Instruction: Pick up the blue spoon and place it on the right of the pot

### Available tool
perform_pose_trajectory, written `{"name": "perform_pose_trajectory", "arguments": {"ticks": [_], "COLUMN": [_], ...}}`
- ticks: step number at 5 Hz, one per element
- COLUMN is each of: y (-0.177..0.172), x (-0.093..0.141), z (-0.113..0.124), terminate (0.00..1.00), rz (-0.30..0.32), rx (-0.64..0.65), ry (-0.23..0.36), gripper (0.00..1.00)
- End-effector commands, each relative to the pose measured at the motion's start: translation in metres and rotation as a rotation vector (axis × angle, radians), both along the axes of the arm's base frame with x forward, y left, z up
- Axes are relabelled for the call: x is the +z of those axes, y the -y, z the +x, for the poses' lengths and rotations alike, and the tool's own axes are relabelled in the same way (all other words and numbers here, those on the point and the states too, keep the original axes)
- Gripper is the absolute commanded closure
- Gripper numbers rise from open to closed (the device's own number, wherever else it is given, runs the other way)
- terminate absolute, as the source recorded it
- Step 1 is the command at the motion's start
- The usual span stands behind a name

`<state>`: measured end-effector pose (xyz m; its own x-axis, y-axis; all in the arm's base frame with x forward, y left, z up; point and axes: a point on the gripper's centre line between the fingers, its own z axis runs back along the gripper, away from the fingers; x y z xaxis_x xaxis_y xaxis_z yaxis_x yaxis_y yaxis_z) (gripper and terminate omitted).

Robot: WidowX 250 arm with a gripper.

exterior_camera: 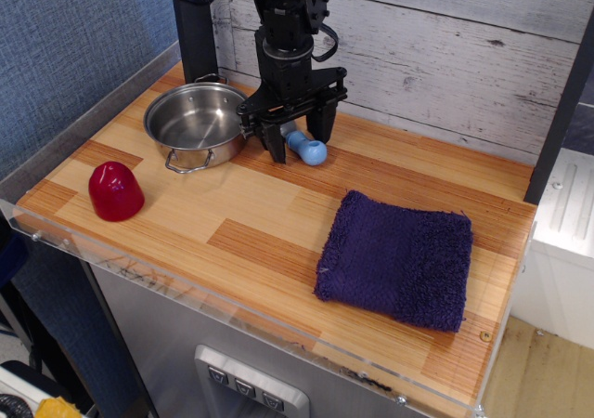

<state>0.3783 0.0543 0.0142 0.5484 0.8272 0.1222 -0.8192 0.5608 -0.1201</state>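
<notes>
The blue spoon (307,148) lies on the wooden table just right of the steel pot (197,124). Its light-blue bulbous handle end points to the front right; its bowl end is partly hidden behind the fingers. My gripper (302,139) hangs straight down over the spoon with its black fingers (277,142) spread apart on either side of it, open and no longer gripping. The fingertips are at or very near the table surface. The pot stands upright at the back left, close to the gripper's left finger.
A red dome-shaped object (115,190) sits at the front left. A folded dark blue towel (397,257) lies at the front right. A wood-plank wall (445,46) runs behind the table, with a black post (193,23) at the back left.
</notes>
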Motion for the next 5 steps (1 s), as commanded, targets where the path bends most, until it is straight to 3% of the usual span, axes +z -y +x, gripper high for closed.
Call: {"name": "perform_pose_trajectory", "arguments": {"ticks": [1,3,5], "y": [-0.003,-0.001,0.008], "x": [0.035,0.054,0.102], "z": [-0.008,-0.01,-0.011], "terminate": [0.0,0.0,0.0], "rz": [-0.004,-0.016,-0.04], "rx": [-0.046,-0.014,-0.018], "ry": [0.232,0.234,0.294], "gripper": [0.0,0.0,0.0]}}
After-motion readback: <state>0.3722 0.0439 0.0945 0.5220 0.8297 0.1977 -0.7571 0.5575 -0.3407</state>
